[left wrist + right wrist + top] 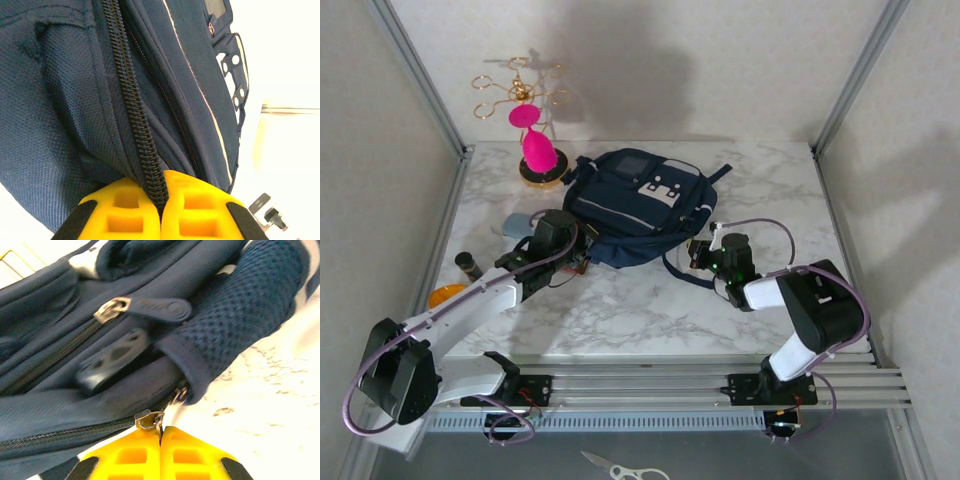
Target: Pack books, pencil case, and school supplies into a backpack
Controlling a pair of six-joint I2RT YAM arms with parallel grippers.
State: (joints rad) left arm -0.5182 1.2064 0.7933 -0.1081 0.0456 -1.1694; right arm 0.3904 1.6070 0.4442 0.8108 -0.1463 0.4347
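White-handled scissors (620, 468) lie nearest, in front of the arm bases. On the marble table (620, 315), an orange piece (444, 295) sits at the left edge under the left arm, with a dark cylinder (468, 265) just beyond it.

The left gripper (161, 179) is clamped tight on the backpack (640, 200) at its near left edge, with the black zip (132, 100) running down between its yellow fingers. The right gripper (160, 432) is at the near right corner, fingers pressed together and tips pinching a metal zip pull (149, 420). A mesh strap (240, 305) lies beside it.

The backpack lies flat mid-table, front patches up. The pencil case (517, 224) lies just left of it, partly hidden by the left arm. At the far left, a gold wire stand (520, 90) holds pink pieces (539, 152).
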